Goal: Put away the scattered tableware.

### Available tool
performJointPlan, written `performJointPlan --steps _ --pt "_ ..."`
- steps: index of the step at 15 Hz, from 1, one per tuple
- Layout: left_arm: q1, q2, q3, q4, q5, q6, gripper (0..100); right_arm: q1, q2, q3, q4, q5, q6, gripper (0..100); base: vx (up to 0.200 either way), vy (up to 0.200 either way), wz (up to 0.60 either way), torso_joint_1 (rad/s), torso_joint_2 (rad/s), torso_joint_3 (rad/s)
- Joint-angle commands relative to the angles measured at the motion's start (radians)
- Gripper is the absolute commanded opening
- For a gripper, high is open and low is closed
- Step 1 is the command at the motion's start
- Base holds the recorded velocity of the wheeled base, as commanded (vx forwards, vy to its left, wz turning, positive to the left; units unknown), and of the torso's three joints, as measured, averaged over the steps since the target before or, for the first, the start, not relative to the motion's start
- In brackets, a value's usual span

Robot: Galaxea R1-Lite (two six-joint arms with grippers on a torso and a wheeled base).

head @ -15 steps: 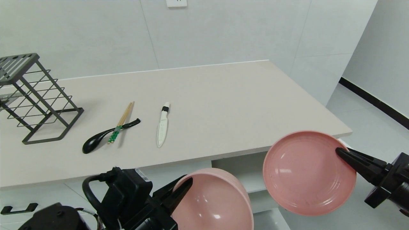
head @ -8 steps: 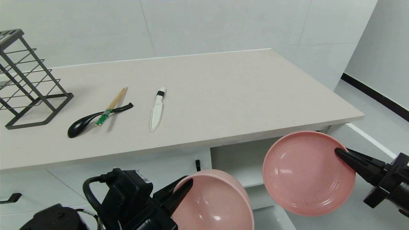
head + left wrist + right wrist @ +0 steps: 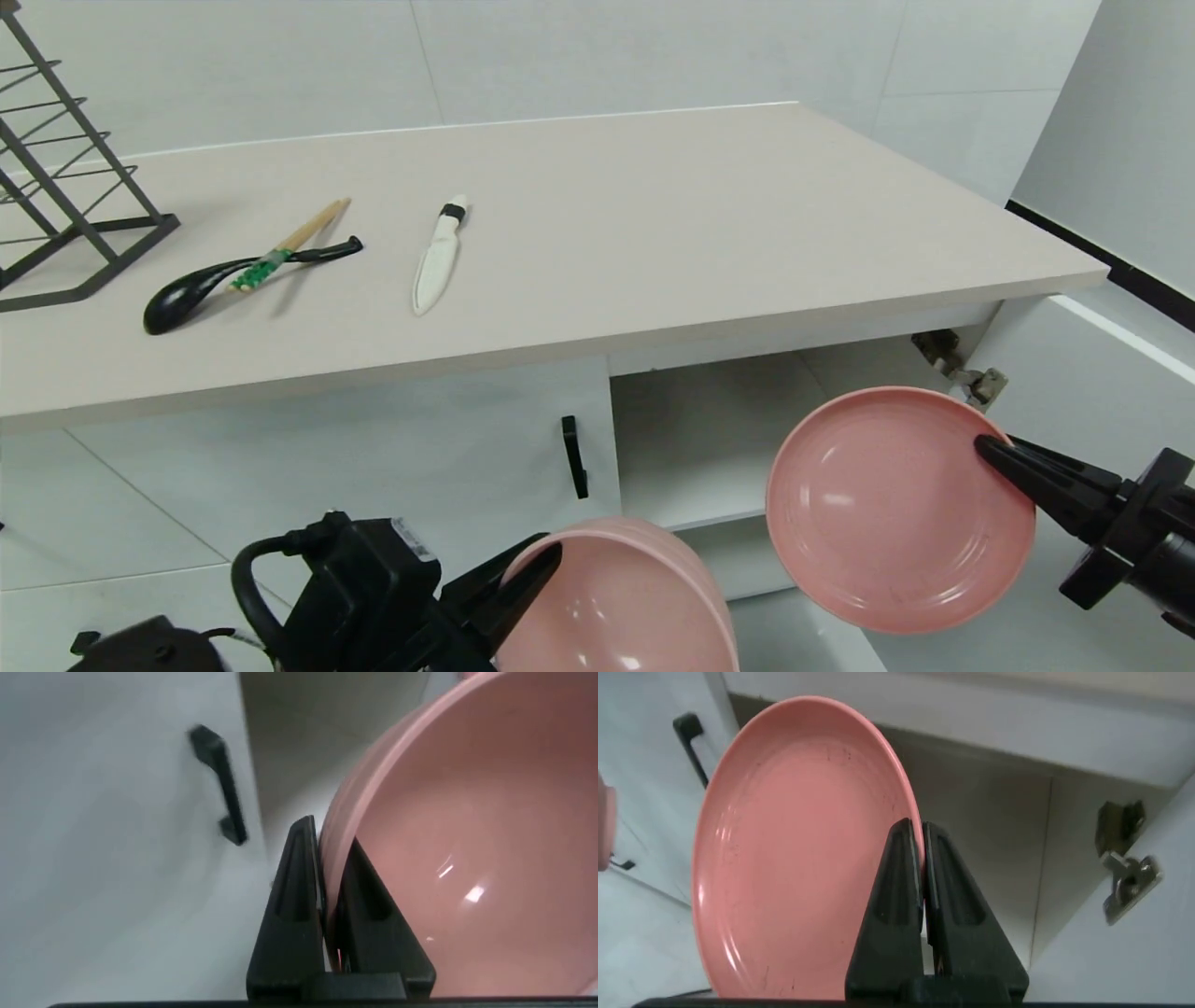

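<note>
- We judge the step in hand to be stowing the two pink dishes in the cabinet (image 3: 719, 420) under the worktop (image 3: 653, 215). Its right-hand compartment stands open, with the door (image 3: 1074, 373) swung out to the right.
- The left pincer (image 3: 546, 560) is clamped on the rim of the bowl (image 3: 625, 607), one finger inside the wall and one outside. It holds the bowl low, in front of the closed door with the black handle (image 3: 571, 457).
- The right pincer (image 3: 990, 448) pinches the plate (image 3: 887, 509) by its right edge. The plate is tilted so its face turns towards us, and it hangs in front of the open compartment, below the worktop's edge.
- Neither dish touches the cabinet, and the two dishes are close to each other but apart.
- Next, we think each arm must carry its dish in through the opening and onto the white shelf (image 3: 691, 509). The plate needs levelling before the pincer lets go.
- The bowl sits left of the opening, so it has to come across to the right. It must pass the door edge without knocking the plate.
- The opening looks narrow for both at once, so going one at a time seems safer.
- On the worktop, well apart from both pincers, lie the black spoon (image 3: 187, 289) with the chopsticks (image 3: 289, 245) across it. The white knife (image 3: 437, 261) lies just to their right.
- These three are not yet put away, and the wire rack (image 3: 75, 187) stands at the worktop's far left.
</note>
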Motion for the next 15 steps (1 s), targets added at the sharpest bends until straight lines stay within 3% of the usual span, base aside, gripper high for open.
performJointPlan --steps 1,3,5,6,7,12,15 --pt "-0.039 -0.009 0.015 -0.001 0.001 0.000 0 0.002 0.003 0.000 -0.001 0.000 0.000 0 0.000 0.000 0.00 -0.246 0.33 0.124" --pt "-0.039 -0.019 0.015 -0.001 0.000 0.001 0 0.004 0.006 0.000 -0.001 0.000 0.000 0 0.000 0.000 0.00 -0.254 0.32 0.117" --pt "-0.039 -0.032 0.026 -0.001 0.000 0.014 0 0.062 0.076 -0.001 -0.013 0.000 0.001 0 0.000 0.000 0.00 -0.195 0.30 0.120" --pt "-0.039 -0.032 0.026 -0.001 0.000 0.014 0 0.062 0.076 -0.001 -0.013 0.000 0.001 0 0.000 0.000 0.00 -0.080 0.28 0.124" --pt "-0.039 -0.051 0.026 -0.001 0.000 0.014 0 0.116 0.221 -0.007 -0.037 0.000 0.001 0 0.000 0.000 0.00 -0.046 0.28 0.046" --pt "-0.037 -0.149 0.027 -0.001 0.006 0.011 0 0.152 0.386 -0.109 -0.037 0.000 0.000 0 0.000 0.000 0.00 -0.007 0.09 0.023" --pt "-0.037 -0.152 0.027 -0.001 0.006 0.021 0 0.157 0.428 -0.102 -0.037 0.000 0.001 0 0.200 0.000 0.00 0.001 0.01 0.040"
